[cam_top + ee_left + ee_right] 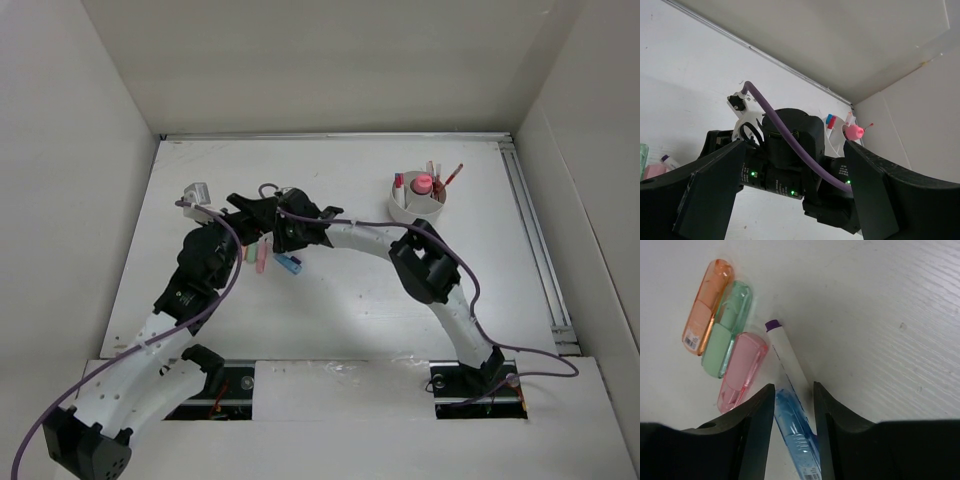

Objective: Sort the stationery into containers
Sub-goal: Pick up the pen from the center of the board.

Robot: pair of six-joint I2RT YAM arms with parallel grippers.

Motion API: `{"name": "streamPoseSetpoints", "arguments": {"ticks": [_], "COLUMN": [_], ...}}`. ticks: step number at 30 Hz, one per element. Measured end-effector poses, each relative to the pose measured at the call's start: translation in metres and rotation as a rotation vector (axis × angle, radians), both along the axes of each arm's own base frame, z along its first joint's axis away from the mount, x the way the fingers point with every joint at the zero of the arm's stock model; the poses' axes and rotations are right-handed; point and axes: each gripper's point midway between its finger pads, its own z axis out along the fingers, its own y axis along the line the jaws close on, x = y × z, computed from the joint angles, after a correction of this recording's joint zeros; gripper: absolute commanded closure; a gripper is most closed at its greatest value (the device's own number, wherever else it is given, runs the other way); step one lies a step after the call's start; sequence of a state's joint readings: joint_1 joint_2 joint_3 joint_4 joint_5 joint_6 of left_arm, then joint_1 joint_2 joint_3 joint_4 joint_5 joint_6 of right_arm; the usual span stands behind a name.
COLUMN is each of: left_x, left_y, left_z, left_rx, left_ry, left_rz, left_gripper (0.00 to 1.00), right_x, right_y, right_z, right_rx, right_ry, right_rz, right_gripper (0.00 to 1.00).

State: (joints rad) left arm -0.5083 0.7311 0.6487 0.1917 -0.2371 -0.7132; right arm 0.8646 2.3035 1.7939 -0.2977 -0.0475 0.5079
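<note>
- white table [350, 310], boxed in by walls on the left, back and right, with a metal rail [535, 240] along its right edge; lots of bare top in the middle and front right
- left arm [190, 270] and right arm [440, 290] both reach in to the left-centre, wrists pretty much nose to nose, so it's tight there
- left gripper [795, 145] has its jaws spread wide with nothing in them, looking straight at the other arm's wrist
- round white tub [400, 212] sits back right, well away from both grippers, with pens and a pink-topped thing standing in it
- right gripper [794, 387] is down at the table, jaws apart, straddling a white marker [787, 357] and the blue highlighter lying against it; can't tell if the pads touch them
- orange highlighter [707, 305], green highlighter [727, 330] and pink highlighter [742, 370] lie side by side, touching, just left of the marker; bare table on its right
</note>
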Motion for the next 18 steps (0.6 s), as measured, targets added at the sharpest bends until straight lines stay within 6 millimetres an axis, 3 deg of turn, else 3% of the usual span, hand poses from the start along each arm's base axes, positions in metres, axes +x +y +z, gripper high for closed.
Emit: {"name": "streamPoseSetpoints", "arguments": {"ticks": [5,8,10,15,18], "left_x": [-0.003,-0.006,-0.007,-0.006,-0.003], "left_y": [0.002,0.004,0.005,0.004,0.002], "left_z": [0.001,0.005,0.007,0.003,-0.003], "left_rx": [-0.003,-0.011,-0.016,-0.010,-0.002], "left_ry": [-0.005,-0.019,-0.027,-0.017,-0.002], "left_rz": [0.001,0.004,0.004,0.006,0.003], "left_gripper": [0.23,0.23,0.23,0.23,0.23], "right_x": [0.009,0.020,0.026,0.038,0.039], "right_y": [-0.011,-0.019,-0.024,-0.038,-0.062], "right_z": [-0.004,-0.005,-0.004,-0.004,-0.005], "right_rx": [-0.061,-0.099,-0.116,-0.123,-0.113], "right_ry": [-0.029,-0.067,-0.089,-0.119,-0.098], "right_rz": [-0.046,-0.105,-0.140,-0.260,-0.339], "right_gripper": [0.70,0.87,0.92,0.96,0.98]}}
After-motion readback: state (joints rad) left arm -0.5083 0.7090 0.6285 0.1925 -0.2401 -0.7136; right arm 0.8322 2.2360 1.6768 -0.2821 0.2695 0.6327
